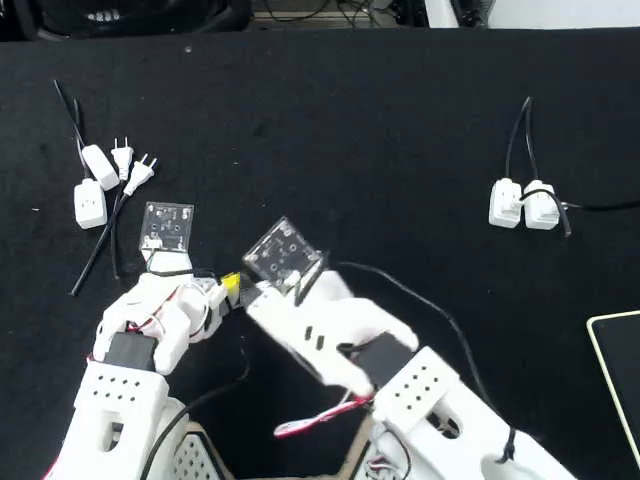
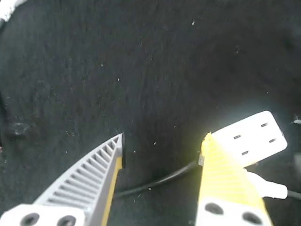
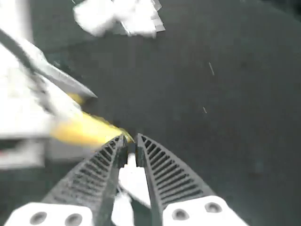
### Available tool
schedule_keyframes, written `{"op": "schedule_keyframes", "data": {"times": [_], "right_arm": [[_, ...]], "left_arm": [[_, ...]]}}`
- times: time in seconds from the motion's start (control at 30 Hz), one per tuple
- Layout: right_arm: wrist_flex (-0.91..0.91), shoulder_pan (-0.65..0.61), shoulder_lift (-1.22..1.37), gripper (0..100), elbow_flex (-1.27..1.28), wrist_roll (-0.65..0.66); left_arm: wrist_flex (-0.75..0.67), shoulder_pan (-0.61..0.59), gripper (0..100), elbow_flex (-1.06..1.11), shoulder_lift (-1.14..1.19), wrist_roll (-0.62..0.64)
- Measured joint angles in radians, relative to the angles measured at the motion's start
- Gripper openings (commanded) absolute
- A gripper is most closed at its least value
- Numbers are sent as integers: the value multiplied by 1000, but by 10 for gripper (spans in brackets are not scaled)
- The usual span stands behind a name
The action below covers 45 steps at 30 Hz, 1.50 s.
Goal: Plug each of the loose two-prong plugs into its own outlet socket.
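Holding nothing, my right gripper (image 3: 131,138) is pinched nearly shut, near centre of the tabletop (image 1: 380,130).
— Outlet socket (image 2: 254,136)?
— Just left of it, beside my left gripper (image 2: 162,141), which gapes empty.

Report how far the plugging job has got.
Done: maybe one pair, the white pieces touching at the right of the table; mated or not, I cannot tell. In hand: the right gripper is shut on nothing; what looks like a white plug lies next to the outlet socket beside the open left gripper. Remaining: two loose plugs lying bare-pronged at far left.
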Motion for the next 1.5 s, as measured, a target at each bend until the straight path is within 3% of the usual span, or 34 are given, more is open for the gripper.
{"op": "schedule_keyframes", "data": {"times": [0.1,0.23,0.4,0.67,1.03,1.13,1.3,1.5], "right_arm": [[100,61,-3,100,23,21],[210,21,-3,119,77,41],[199,-83,-5,119,164,152],[199,-63,146,123,112,304],[199,-28,565,102,-137,344],[199,-26,575,6,-147,344],[199,-6,575,10,-149,345],[296,117,485,10,-149,345]], "left_arm": [[25,-32,266,0,0,0],[34,-175,266,-31,0,3],[34,-281,266,-49,0,60],[40,-387,266,-78,0,92],[40,-414,266,-83,0,118],[40,-414,266,-83,0,118],[40,-414,266,-83,0,118],[40,-414,266,-83,0,118]]}}
